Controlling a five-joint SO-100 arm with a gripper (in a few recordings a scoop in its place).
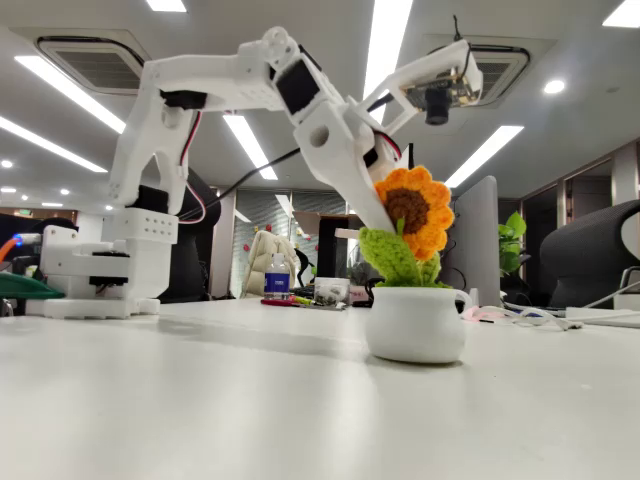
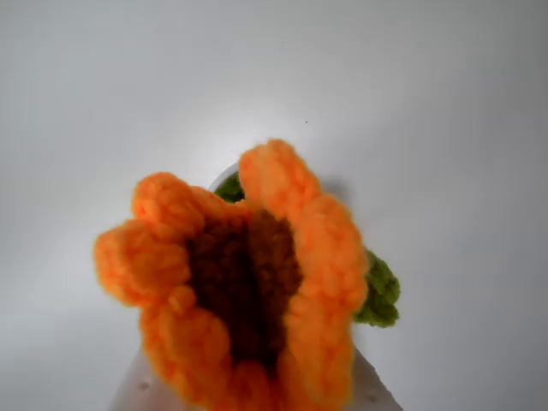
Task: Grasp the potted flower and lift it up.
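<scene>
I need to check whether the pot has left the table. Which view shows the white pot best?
The fixed view: the whole white pot shows side-on, its base resting on the table. In the wrist view the flower head covers it, leaving just a sliver of white rim.

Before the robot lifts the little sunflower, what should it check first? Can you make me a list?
1. Pot standing flat on the table: ok, the potted flower sits upright.
2. Claw reaches the flower: ok, it ends right at the petals and leaves in the fixed view.
3. Claw really squeezing the flower: cannot tell, petals and leaves hide the tips.
4. Flower in the wrist view: ok, the bloom is very close.
5. Room above to lift: ok, open air.
</scene>
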